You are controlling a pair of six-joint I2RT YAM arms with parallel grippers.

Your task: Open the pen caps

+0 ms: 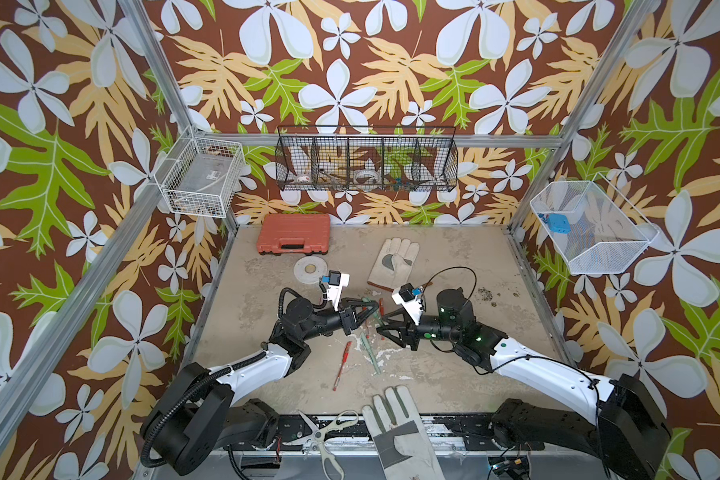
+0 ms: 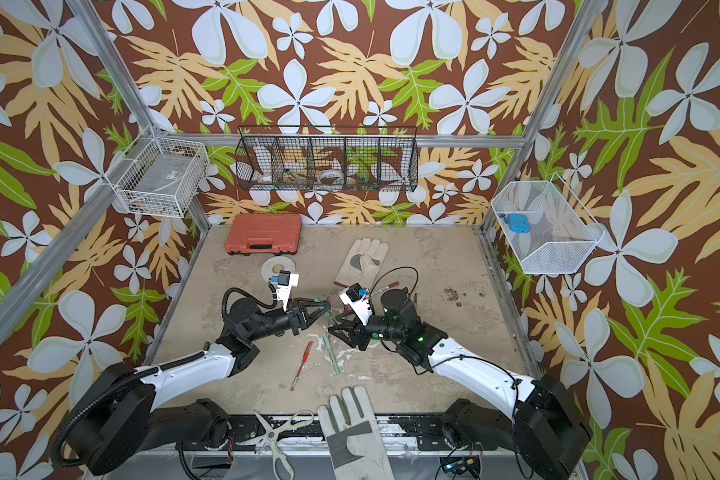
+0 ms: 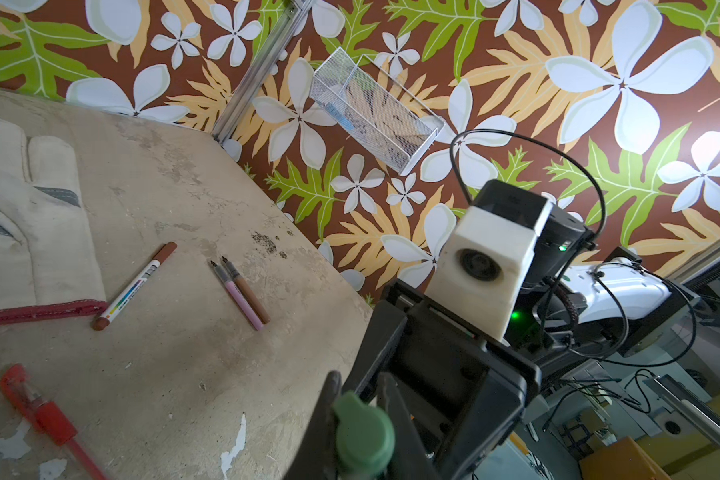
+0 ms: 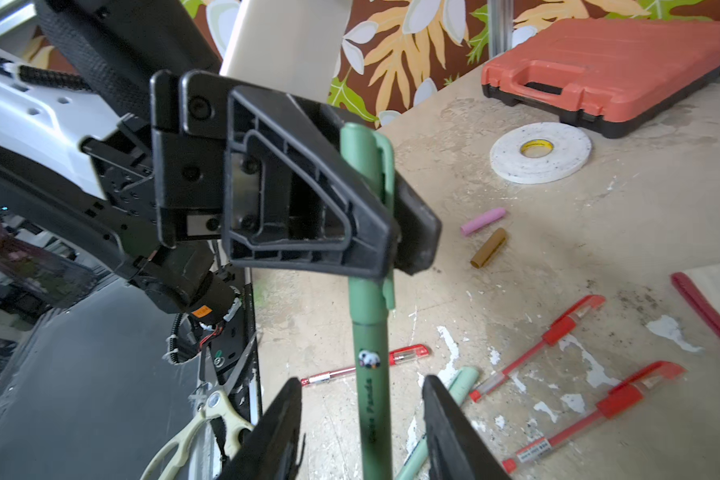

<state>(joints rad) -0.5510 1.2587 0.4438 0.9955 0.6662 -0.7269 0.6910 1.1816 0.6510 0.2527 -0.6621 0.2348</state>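
Green pen [image 4: 373,353], cap [image 4: 358,153] clamped in left jaws, right jaws parted around barrel, red pens [image 4: 555,332] beneath.

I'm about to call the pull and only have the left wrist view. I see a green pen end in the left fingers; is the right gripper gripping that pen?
Observer: No. In the right wrist view the right gripper is open, its fingers either side of the green pen, not touching it.
Operator: Is the green cap on?
Observer: It looks seated on the barrel, with the left gripper clamped across it.
Operator: Where are the caps of the two bare-tipped pens?
Observer: A pink cap and a gold cap lie loose near the tape roll.
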